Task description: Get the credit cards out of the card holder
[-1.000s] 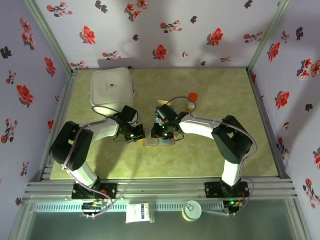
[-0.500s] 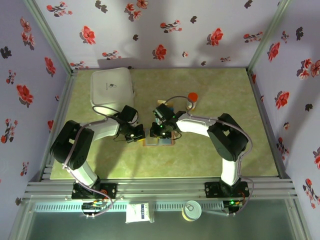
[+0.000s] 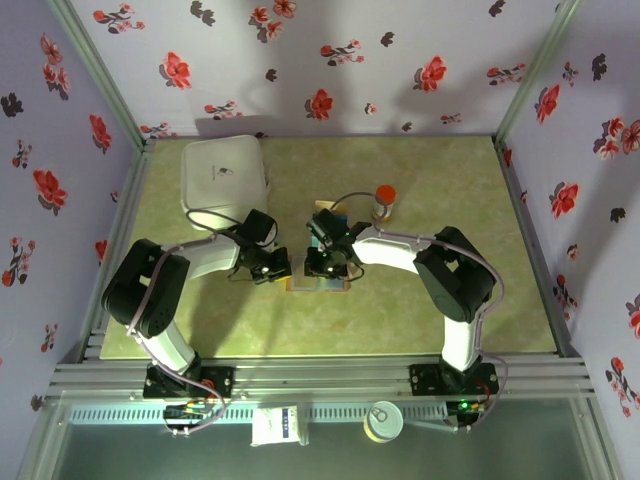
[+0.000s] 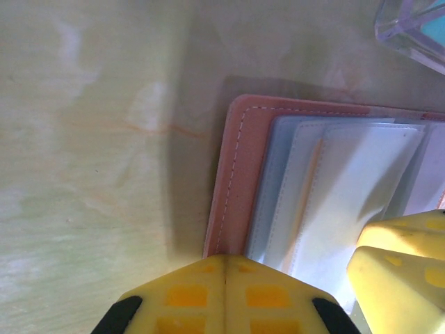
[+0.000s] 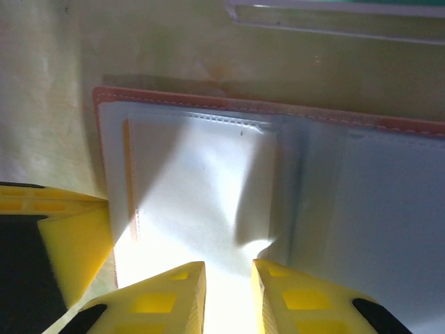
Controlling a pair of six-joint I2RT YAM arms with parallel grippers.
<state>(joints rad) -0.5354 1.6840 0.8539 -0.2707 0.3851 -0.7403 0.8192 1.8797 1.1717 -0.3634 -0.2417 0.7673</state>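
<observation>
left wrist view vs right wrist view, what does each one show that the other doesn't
Left wrist: the left gripper with both pads shut together, and the card holder showing its stacked pocket edges. Right wrist: the right gripper, jaws slightly apart over a pale pocket (grip unclear), and the holder's centre fold. Shared: the holder's stitched brown rim, the clear sleeve, the green table, and one finger of the other gripper.

holder (image 4: pixel 236 174) lies open flat on desk (image 3: pixel 450 300), centre, near front. sleeve (image 5: pixel 334 21) just behind it, small gap, not touching. bottle (image 3: pixel 383 203) behind-right of holder, near. box (image 3: pixel 225 175) back-left, well apart.
</observation>
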